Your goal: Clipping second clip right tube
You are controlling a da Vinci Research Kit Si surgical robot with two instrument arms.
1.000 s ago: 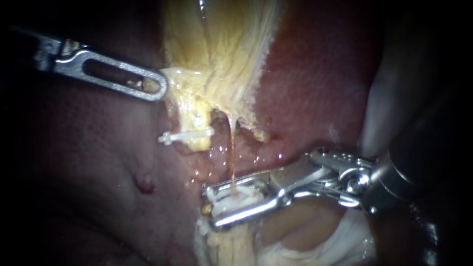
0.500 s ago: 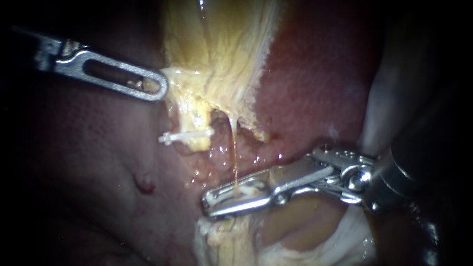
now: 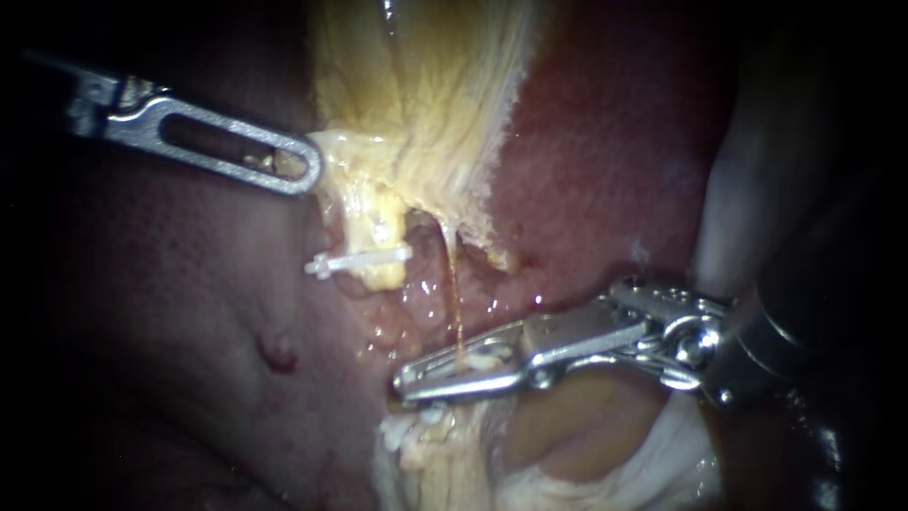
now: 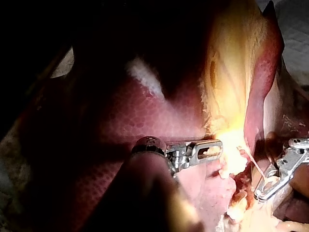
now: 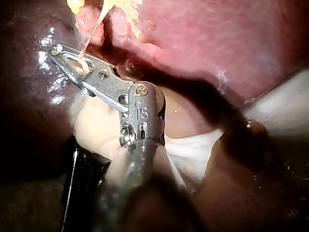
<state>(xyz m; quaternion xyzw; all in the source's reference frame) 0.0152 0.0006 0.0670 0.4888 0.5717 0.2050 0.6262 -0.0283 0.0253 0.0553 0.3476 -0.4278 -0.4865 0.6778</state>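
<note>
1. Endoscope view. This is the only view that shows both tubes side by side.
   - The left instrument (image 3: 301, 168) has slotted jaws clamped on the lower edge of the yellow gallbladder (image 3: 416, 95).
   - Below that edge hangs the stubby left tube (image 3: 380, 237), crossed by a white clip (image 3: 359, 260).
   - The right tube (image 3: 454, 293) is a thin amber strand. It descends just beside the left tube, over the red liver (image 3: 615, 170).
   - The right tube ends between the jaws of the right instrument (image 3: 405, 381), which are closed on it from both sides.
   - A pale sliver lies in the jaw slot next to the strand. Whether it is a clip cannot be made out.
   - The right instrument's shaft runs dark toward the right edge of the frame.

2. Left wrist view. This view shows the left instrument (image 4: 217, 147) along its own length.
   - Its jaws lie together, with yellow tissue seen through the slot.
   - Glare on the gallbladder (image 4: 231, 72) washes out the gripped edge and the clipped left tube.
   - Beyond the glare, the right tube (image 4: 256, 166) runs as a fine line from the bright tissue to the jaws of the right instrument (image 4: 260, 193).
   - The right instrument's shaft is cut off at the frame edge.

3. Right wrist view. This is the closest look at the grip.
   - The right tube (image 5: 91, 34) comes down from the yellow tissue and enters the slot near the tips of the right instrument (image 5: 55, 50).
   - The two jaws are pressed together on the tube.
   - Pale tissue (image 5: 96, 125) lies under the instrument.
   - The instrument's own blurred shaft fills the foreground and hides what lies beneath it.
</note>
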